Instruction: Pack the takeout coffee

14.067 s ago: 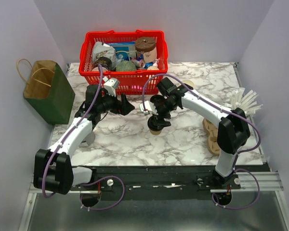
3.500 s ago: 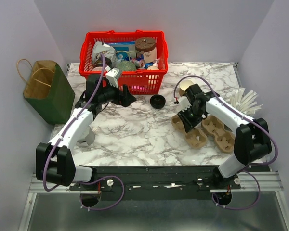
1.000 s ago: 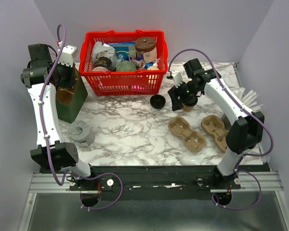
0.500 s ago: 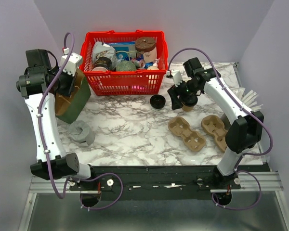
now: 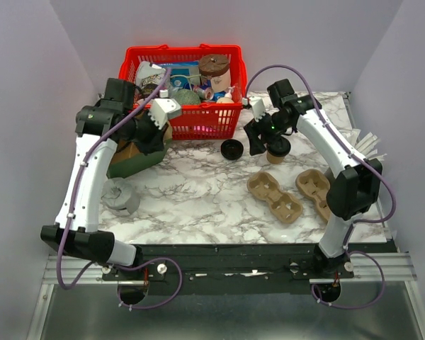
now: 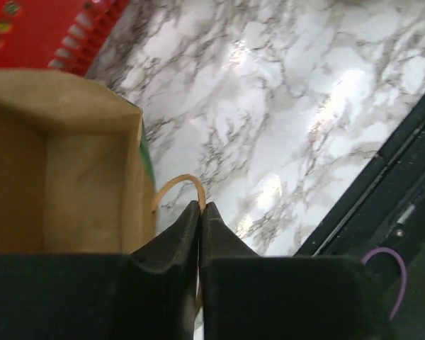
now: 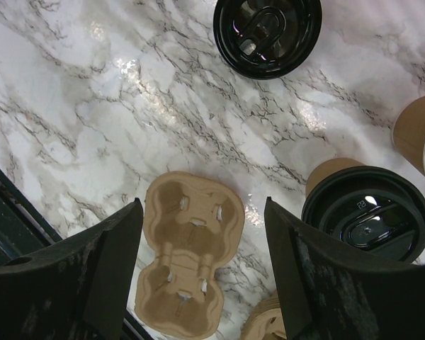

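Observation:
The takeout coffee (image 7: 415, 127), a tan paper cup with a white rim, shows only at the right edge of the right wrist view. Beside it stands a second tan cup under a black lid (image 7: 365, 212) (image 5: 278, 150). My right gripper (image 7: 202, 202) (image 5: 257, 142) hangs open above the table, over a brown pulp carrier (image 7: 188, 255) and left of the lidded cup. My left gripper (image 6: 200, 205) (image 5: 154, 136) is shut on the tan handle loop (image 6: 177, 185) of the green paper bag (image 5: 131, 159), which hangs tilted with its brown inside (image 6: 57, 184) open.
A red basket (image 5: 180, 120) full of goods stands at the back. A loose black lid (image 5: 231, 149) lies in front of it. Two pulp carriers (image 5: 274, 196) (image 5: 315, 191) lie at the right front. A grey roll (image 5: 117, 195) sits at the left, white sticks (image 5: 368, 147) at the right edge.
My left arm has swung the green bag from the far left edge rightwards to the basket's front left corner, and the bag now tilts. The right arm has moved sideways and up.

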Controlling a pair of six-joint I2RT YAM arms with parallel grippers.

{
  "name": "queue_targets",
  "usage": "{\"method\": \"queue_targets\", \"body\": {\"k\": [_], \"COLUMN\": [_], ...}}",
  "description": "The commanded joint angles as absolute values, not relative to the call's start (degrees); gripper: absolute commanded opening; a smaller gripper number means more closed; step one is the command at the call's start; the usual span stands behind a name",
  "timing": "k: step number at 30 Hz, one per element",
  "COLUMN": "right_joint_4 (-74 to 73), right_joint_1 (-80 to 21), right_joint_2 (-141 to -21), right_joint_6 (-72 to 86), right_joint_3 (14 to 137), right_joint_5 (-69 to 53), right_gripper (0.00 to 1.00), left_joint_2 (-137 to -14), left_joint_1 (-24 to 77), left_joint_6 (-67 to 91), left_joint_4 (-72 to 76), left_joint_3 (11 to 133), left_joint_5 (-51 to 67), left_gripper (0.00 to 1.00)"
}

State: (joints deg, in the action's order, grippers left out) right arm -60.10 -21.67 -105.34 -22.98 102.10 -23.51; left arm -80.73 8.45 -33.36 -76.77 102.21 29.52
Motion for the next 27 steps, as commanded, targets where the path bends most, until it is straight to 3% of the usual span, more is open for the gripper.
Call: {"method": "queue_targets", "body": {"k": [1,6,12,20,21,27], "right_joint_4": [-60.56,-60.12,-60.03,-64.16,-64.42,-52.85], "right_joint_1": [-21.88,-21.8,-21.8,-23.37,-24.86,-28.21], "right_joint_2": [-106.17,-104.94,-104.15,-107.4,-107.4,-103.19], "right_joint_6": [-22.85,-23.47,-23.99,-25.92,-28.1,-31.11], "right_joint_3": [104.24,103.19,101.6,108.71,109.5,104.95], "right_joint_5": [-24.87,-23.56,-23.38,-39.07,-40.94,-44.3], "right_gripper": [0.77,0.77,0.77,0.79,0.86,0.89], "left_joint_2": [-82.71,-82.09,-74.89,-70.23,-69.53,-67.77], "left_joint_1": [14.14,14.76,14.42,13.27,13.1,12.92], "left_joint_6": [-33.13,-33.31,-38.14,-38.06,-37.97,-39.02], "left_joint_4": [-82.44,-81.04,-75.41,-68.83,-67.17,-63.38], "left_joint_3": [104.93,112.56,109.0,92.3,91.24,87.1], "left_joint_5": [32.34,35.86,25.86,16.27,15.74,15.55], "left_gripper": [0.29,0.48,0.68,0.68,0.68,0.67]}}
